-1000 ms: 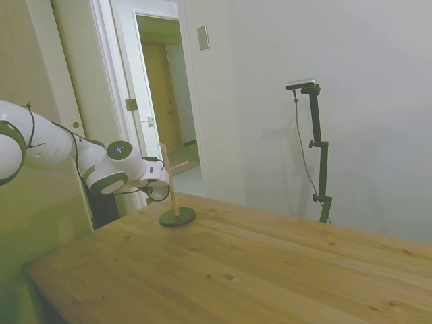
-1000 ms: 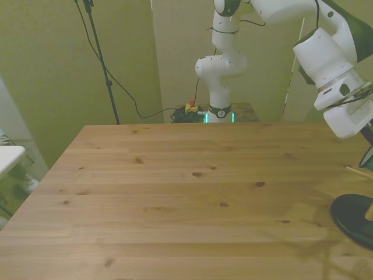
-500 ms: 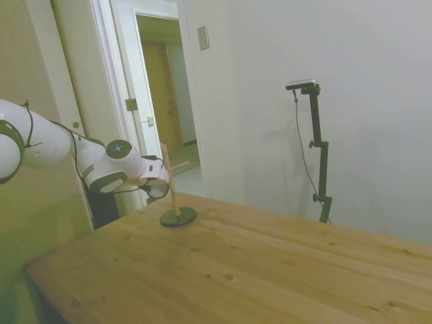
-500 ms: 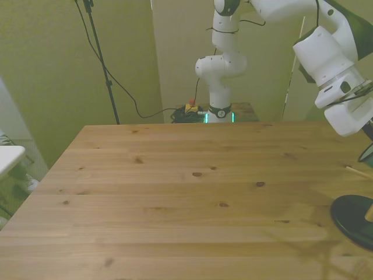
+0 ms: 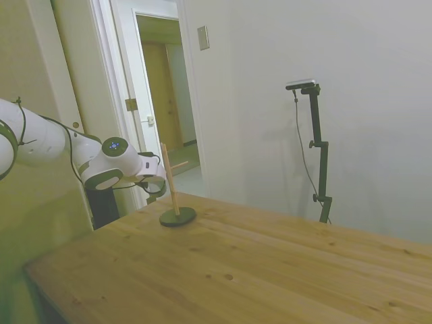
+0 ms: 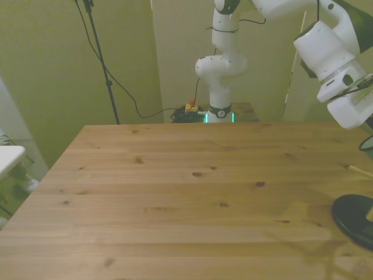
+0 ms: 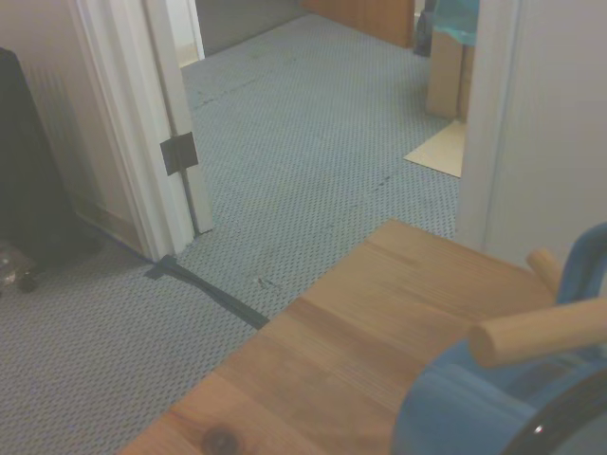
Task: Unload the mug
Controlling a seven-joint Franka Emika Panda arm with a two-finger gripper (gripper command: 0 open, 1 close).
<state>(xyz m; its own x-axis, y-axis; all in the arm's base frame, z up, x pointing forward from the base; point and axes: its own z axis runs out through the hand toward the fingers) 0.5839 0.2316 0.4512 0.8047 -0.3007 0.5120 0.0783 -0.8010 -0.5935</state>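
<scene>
At the far left corner of the wooden surface (image 5: 256,263) in the side view stands a wooden peg stand (image 5: 174,196), a thin upright post on a dark round base with a short peg angling out near the top. A white robot arm reaches in from the left, and its gripper (image 5: 156,187) sits right against the back of the post, partly hidden by it. The mug (image 5: 158,191) appears there only as a dark loop just behind the post, too small to make out clearly. The wrist view shows it much closer: a blurred blue mug (image 7: 503,403) with a dark rim, its handle looped around a wooden peg (image 7: 536,332), so it hangs on the stand. In the front view, only the stand's dark base (image 6: 354,213) and a peg tip show at the right edge, with a sliver of the mug (image 6: 367,143) above them. Whether the gripper is clenched on the mug or released cannot be told from any view. Judging from this, the unloading is at an early stage: the arm has reached the mug, but the mug is not yet off its peg, and lifting it clear and setting it down remain to be done.
</scene>
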